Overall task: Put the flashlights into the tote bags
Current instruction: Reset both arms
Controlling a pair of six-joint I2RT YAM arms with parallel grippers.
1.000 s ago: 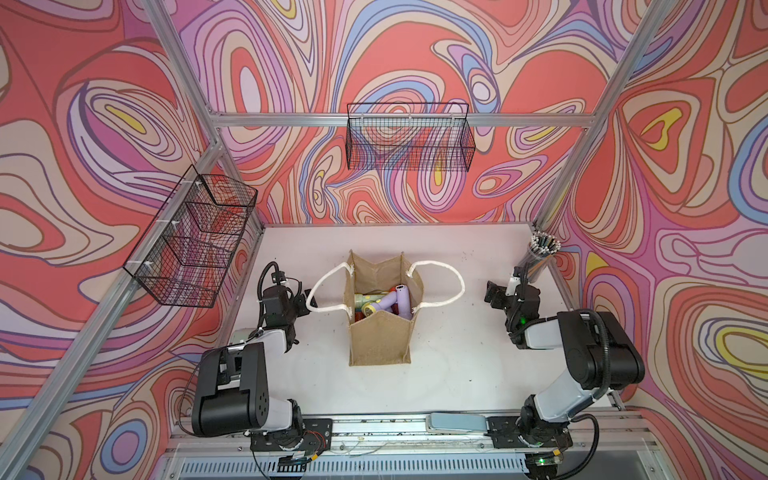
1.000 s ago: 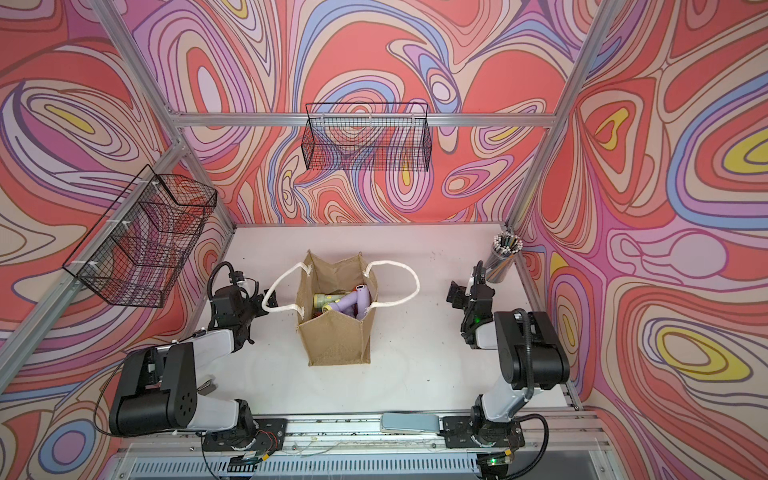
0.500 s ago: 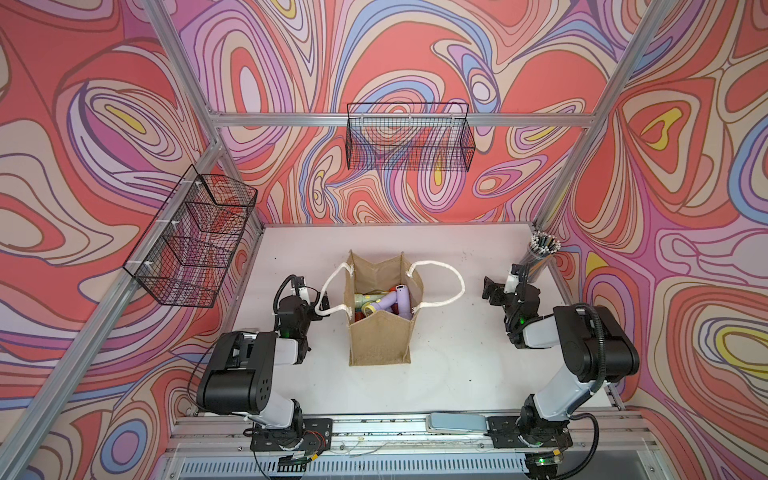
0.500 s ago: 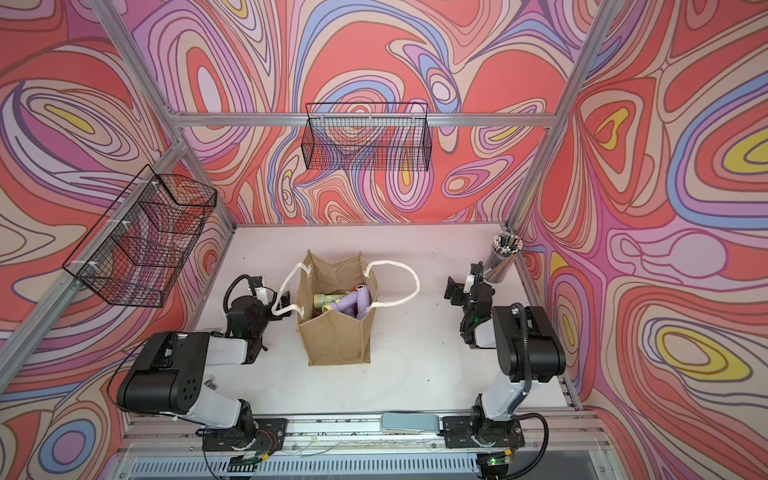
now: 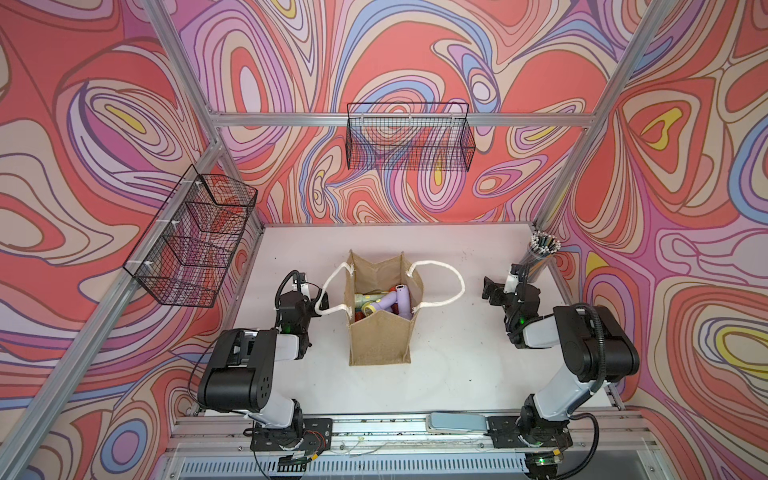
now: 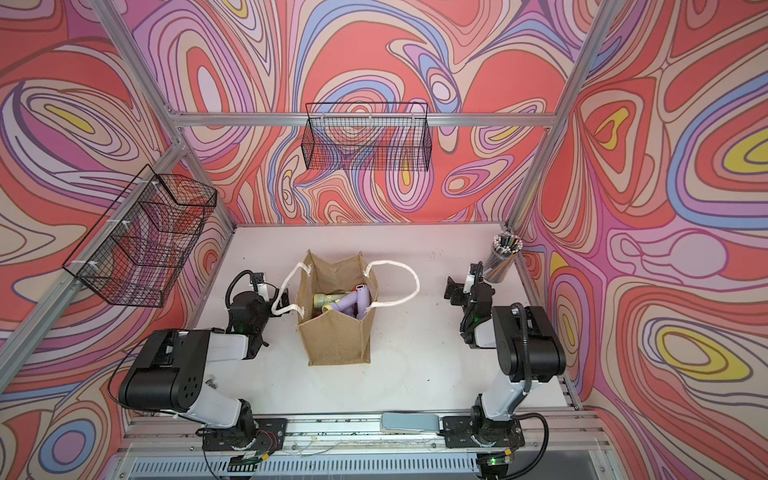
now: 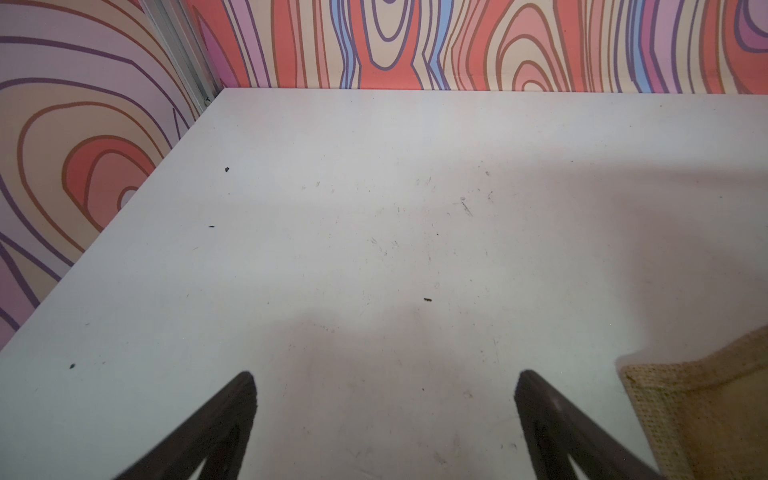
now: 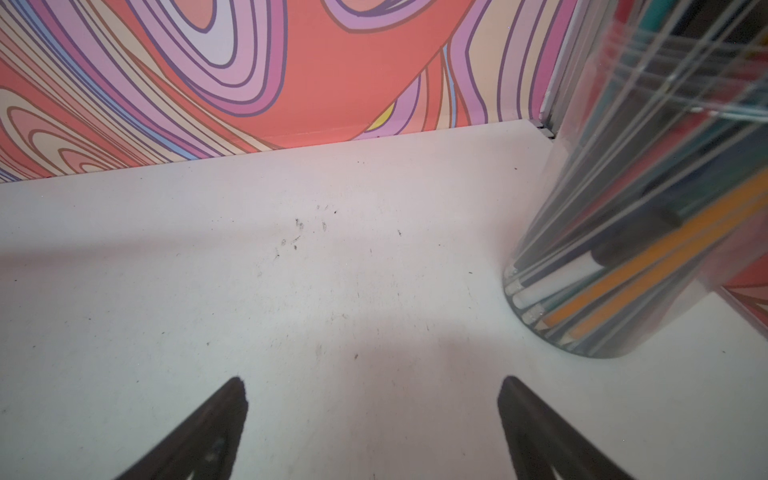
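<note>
The tan tote bag (image 5: 380, 336) (image 6: 336, 343) stands upright in the middle of the white table, mouth open, in both top views. Inside lie several flashlights; a lilac one (image 5: 392, 297) (image 6: 353, 301) and a pale green one (image 5: 365, 298) (image 6: 322, 298) show on top. My left gripper (image 5: 300, 291) (image 6: 257, 297) (image 7: 384, 376) is open and empty, low over bare table just left of the bag's left rope handle (image 5: 328, 286); a bag corner (image 7: 706, 407) shows in the left wrist view. My right gripper (image 5: 507, 289) (image 6: 469, 291) (image 8: 372, 380) is open and empty beside the pencil cup.
A clear cup of pencils (image 5: 540, 253) (image 6: 503, 257) (image 8: 644, 228) stands in the back right corner, close to my right gripper. Black wire baskets hang on the back wall (image 5: 409, 141) and left wall (image 5: 191, 237). A grey-blue pad (image 5: 457, 422) lies on the front rail.
My left gripper has moved slightly right, still beside the bag's rope handle. The right gripper has hardly moved.
</note>
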